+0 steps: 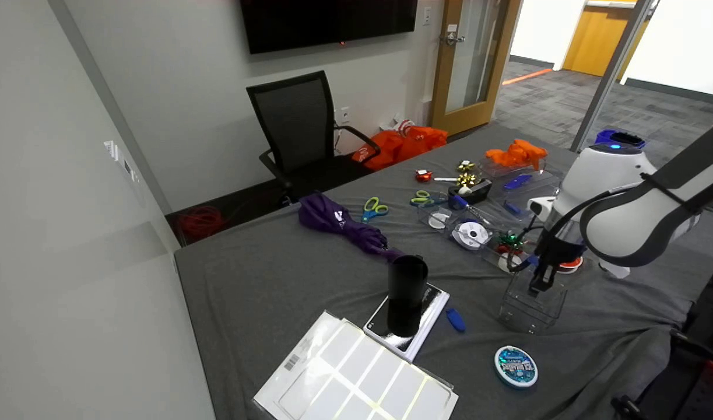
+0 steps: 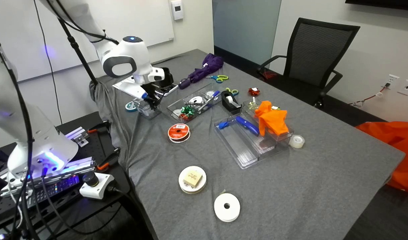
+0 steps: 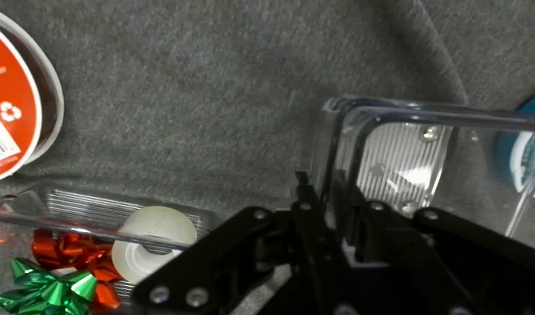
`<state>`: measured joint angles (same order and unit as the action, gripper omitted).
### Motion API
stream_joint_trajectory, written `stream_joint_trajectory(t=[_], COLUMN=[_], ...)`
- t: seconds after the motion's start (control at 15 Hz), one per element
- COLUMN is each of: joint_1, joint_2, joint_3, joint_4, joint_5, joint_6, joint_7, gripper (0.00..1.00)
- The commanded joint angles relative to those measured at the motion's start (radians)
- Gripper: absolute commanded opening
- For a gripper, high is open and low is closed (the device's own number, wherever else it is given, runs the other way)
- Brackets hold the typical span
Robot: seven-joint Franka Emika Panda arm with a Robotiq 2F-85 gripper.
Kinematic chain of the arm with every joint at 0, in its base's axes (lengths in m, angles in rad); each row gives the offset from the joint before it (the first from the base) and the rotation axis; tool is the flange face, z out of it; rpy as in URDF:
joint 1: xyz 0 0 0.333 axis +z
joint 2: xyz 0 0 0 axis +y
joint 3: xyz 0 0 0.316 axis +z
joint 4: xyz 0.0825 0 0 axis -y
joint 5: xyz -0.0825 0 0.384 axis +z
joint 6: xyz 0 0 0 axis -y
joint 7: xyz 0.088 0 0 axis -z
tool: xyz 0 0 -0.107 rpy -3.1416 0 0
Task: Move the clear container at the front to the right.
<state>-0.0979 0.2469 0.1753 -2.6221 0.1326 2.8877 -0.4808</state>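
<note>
A robot's hand (image 3: 322, 186) pinches narrowly on one wall of the clear container (image 1: 531, 309), near a round teal case (image 1: 516, 366). Held by that single side, the container could tilt or twist loose if lifted, or clip the case if swung.

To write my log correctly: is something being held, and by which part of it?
Apparently the clear container, by its wall at left in the wrist view, pinched between the jaws.
</note>
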Motion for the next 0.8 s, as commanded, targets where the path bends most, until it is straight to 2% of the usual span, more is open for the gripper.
stream_joint_trajectory(t=[0.0, 0.13, 0.33, 0.47, 0.73], joint_1=[0.028, 0.002, -0.05, -0.066, -0.038], joint_2=[-0.038, -0.077, -0.149, -0.199, -0.313], joint_3=[-0.064, -0.046, -0.002, 0.004, -0.089], joint_4=[-0.026, -0.042, -0.075, -0.087, -0.097], joint_5=[-0.118, -0.117, -0.038, 0.042, 0.163], joint_6=[-0.039, -0.061, -0.105, -0.158, -0.265], joint_7=[0.086, 0.059, -0.079, -0.2, -0.462], gripper=[0.0, 0.01, 0.02, 0.02, 0.02])
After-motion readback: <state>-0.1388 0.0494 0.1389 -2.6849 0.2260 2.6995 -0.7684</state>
